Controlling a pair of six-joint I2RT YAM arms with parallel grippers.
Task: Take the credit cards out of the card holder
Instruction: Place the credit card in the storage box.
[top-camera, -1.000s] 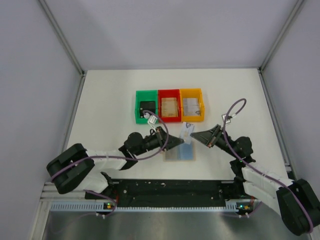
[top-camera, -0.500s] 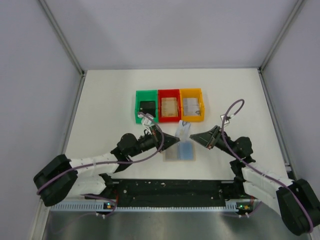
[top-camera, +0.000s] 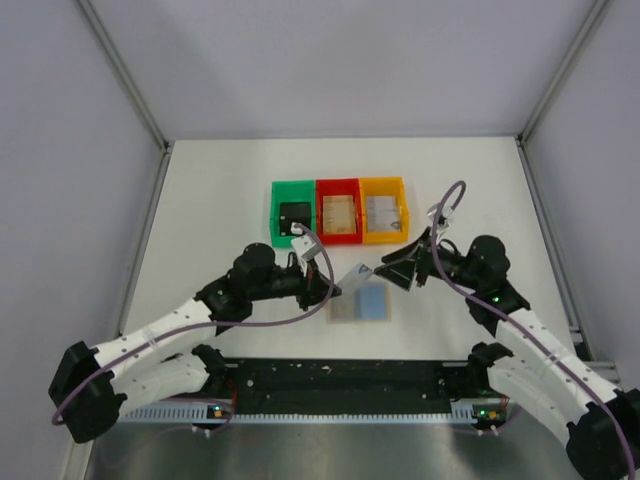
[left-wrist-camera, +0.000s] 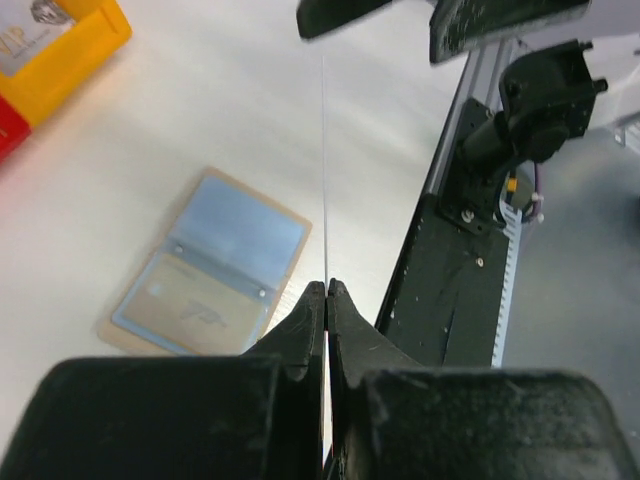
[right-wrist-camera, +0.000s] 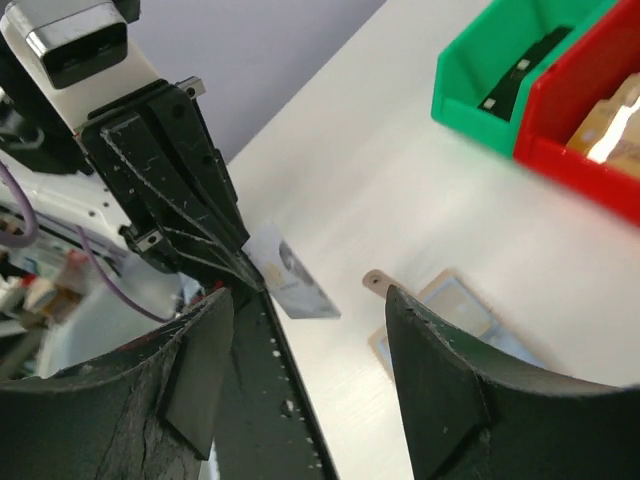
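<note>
Left gripper (top-camera: 335, 289) pinches a credit card (top-camera: 352, 277) above the table (top-camera: 220, 200); right gripper (top-camera: 386, 272) stands open at its three o'clock. Card holder (top-camera: 360, 302) lies unfolded at six o'clock of the red bin (top-camera: 338, 184).

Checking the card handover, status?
Left gripper shut on credit card, held aloft. Right gripper open, not gripping. Card holder lies open below. Nothing in the way.

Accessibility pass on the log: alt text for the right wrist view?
The left gripper pinches a card above the table, framed by the open right gripper. The open card holder lies nearby, green bin and red bin top right.
</note>
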